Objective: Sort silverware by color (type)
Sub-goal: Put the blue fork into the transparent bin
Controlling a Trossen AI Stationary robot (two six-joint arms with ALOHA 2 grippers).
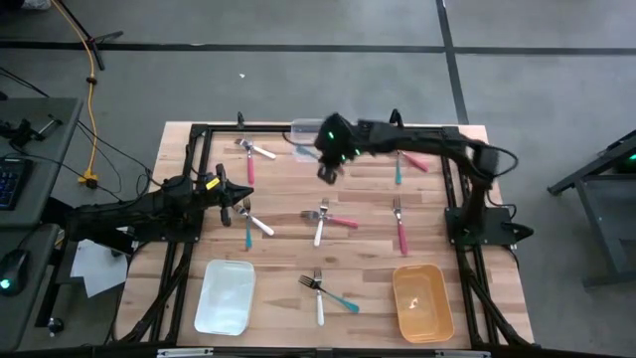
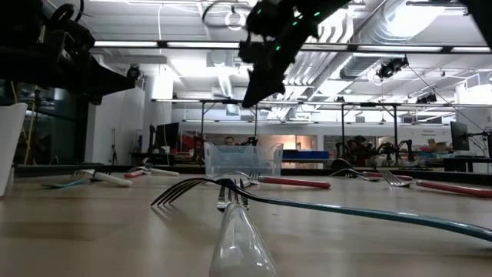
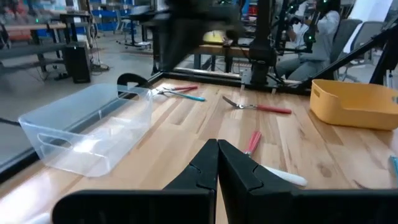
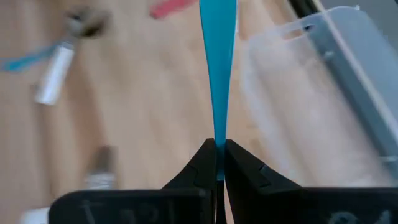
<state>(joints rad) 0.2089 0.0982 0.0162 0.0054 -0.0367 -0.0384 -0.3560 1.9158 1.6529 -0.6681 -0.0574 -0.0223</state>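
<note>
The right end effector (image 4: 216,163) is clamped on a teal fork (image 4: 217,68), held above the desk's (image 1: 288,259) far middle beside one clear bin (image 1: 304,130). The left end effector (image 3: 217,163), pressed together, rests at the left. One white tray (image 1: 226,295) and one yellow bin (image 1: 423,301) sit near; remaining forks lie scattered.

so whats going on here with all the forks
A two-arm robot is sorting forks by handle colour. The right gripper is shut on a teal-handled fork, held up above the table near the clear bin at the far edge. The left gripper is shut and empty, over the table's left side. Other forks lie scattered on the wood; the white tray and yellow bin look empty.
</note>
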